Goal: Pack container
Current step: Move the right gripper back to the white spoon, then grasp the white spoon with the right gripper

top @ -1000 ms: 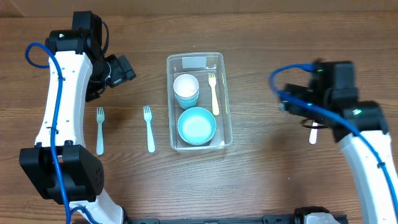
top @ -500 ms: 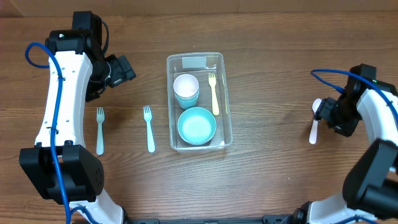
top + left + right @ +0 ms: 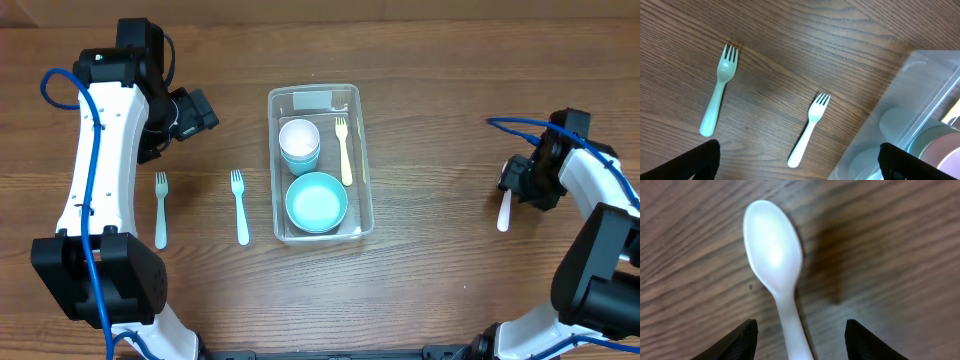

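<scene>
In the right wrist view, the white spoon [image 3: 774, 255] is running off the bottom edge, so the end of its handle is not showing. The right fingers [image 3: 735, 342] are appearing only as two dark tips at that edge. From overhead, the right arm's wrist is covering the spoon's bowl.

In the left wrist view, the right and bottom edges are cropping the container [image 3: 920, 100], and its cloudy wall is blurring the contents into pale shapes. The left fingers [image 3: 695, 162] are peeking in only at the bottom corners. Overhead, the white cup [image 3: 299, 134] is hiding most of the teal cup [image 3: 300, 160] under it.
</scene>
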Controlling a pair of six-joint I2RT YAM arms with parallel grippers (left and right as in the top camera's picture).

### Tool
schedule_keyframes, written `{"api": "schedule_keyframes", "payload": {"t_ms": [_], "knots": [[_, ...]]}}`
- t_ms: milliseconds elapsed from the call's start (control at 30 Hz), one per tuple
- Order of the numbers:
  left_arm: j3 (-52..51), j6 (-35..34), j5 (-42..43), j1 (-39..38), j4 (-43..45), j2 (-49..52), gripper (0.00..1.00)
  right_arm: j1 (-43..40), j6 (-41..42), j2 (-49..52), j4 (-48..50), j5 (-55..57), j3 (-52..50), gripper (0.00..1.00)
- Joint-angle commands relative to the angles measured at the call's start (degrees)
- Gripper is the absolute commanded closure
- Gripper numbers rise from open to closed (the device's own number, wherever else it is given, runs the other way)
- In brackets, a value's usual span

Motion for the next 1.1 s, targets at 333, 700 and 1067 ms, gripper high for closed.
{"api": "schedule_keyframes", "payload": {"t_ms": [333, 700, 1067], "knots": [[-0.33, 0.11, 0.61, -0.24, 0.07, 0.39, 0.00, 1.29, -1.51, -0.39, 4.22, -0.26, -3.91, 0.54], [-0.33, 0.11, 0.61, -0.24, 0.07, 0.39, 0.00, 1.29, -2.99, -0.37, 5.33, 0.17, -4.02, 0.55], [-0.33, 0.11, 0.61, -0.24, 0.07, 0.39, 0.00, 1.31, -2.73, -0.39, 9.99, 0.13, -8.09, 0.71]]}}
